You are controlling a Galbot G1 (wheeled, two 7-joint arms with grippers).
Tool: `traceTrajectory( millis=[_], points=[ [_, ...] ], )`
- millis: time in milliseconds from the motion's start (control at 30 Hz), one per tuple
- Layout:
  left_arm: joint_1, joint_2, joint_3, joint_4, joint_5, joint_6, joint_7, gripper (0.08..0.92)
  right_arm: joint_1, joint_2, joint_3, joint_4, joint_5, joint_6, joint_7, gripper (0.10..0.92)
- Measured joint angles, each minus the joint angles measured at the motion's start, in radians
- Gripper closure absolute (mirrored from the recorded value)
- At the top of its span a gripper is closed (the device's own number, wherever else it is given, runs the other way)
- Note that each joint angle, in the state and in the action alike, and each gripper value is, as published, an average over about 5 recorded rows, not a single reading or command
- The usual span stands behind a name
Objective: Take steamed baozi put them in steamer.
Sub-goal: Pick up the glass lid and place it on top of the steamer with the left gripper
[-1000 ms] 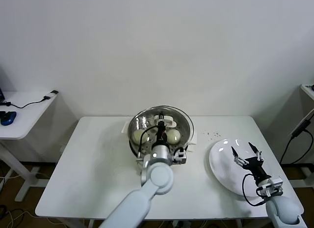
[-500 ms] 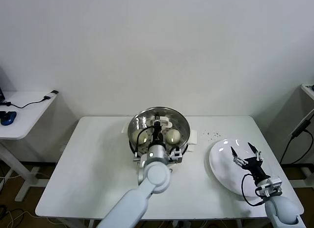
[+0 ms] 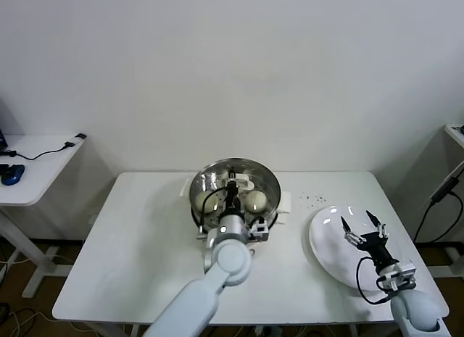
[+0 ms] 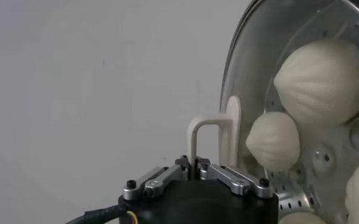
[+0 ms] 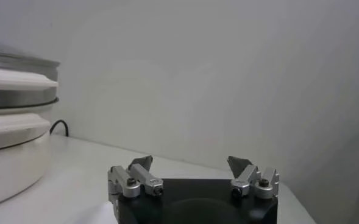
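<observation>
Spread wide, the fingers [image 3: 344, 223] of your right gripper [image 3: 360, 222] hold nothing; you see the two dark tips well apart over the white plate [image 3: 325, 243], at about four o'clock on the table [image 3: 145, 243]. In the right wrist view the same gripper [image 5: 191, 163] shows its two tips with a clear gap between them, and the steamer [image 5: 11, 73] with its white base stands off to one side.

Your left arm reaches from six o'clock up the middle of the table to the steamer [image 3: 206, 179], which sits near the table's far edge at about twelve o'clock. Your left gripper [image 3: 232, 186] is over the steamer's clear lid, between two buns. In the left wrist view the gripper [image 4: 195, 164] has its fingers [image 4: 226, 178] closed on the lid's pale looped handle, which rises just beyond the tips.

Inside the steamer you can see one bun [image 3: 204, 199] at about nine o'clock and another bun [image 3: 256, 200] at about three o'clock, both lying on the perforated tray. The left wrist view shows the tray [image 4: 325, 161] closer, with a large bun [image 4: 322, 73], a smaller bun [image 4: 274, 141] beside it, and parts of two more at the frame edge.

Beyond the table, at ten o'clock, a small side desk [image 3: 36, 170] stands against the wall.
</observation>
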Motion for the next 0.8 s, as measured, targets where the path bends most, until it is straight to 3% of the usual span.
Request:
traceTrajectory(
  millis=[167,800],
  points=[
    [0.005,0.011,-0.002,-0.010,-0.007,0.000,0.006,0.765,0.001,0.001,0.003,-0.005,0.000,0.001,-0.001,0.203],
    [0.070,0.083,-0.005,-0.197,-0.054,0.001,0.052,0.221,0.007,0.004,0.020,-0.020,0.000,-0.007,-0.003,0.203]
  ],
)
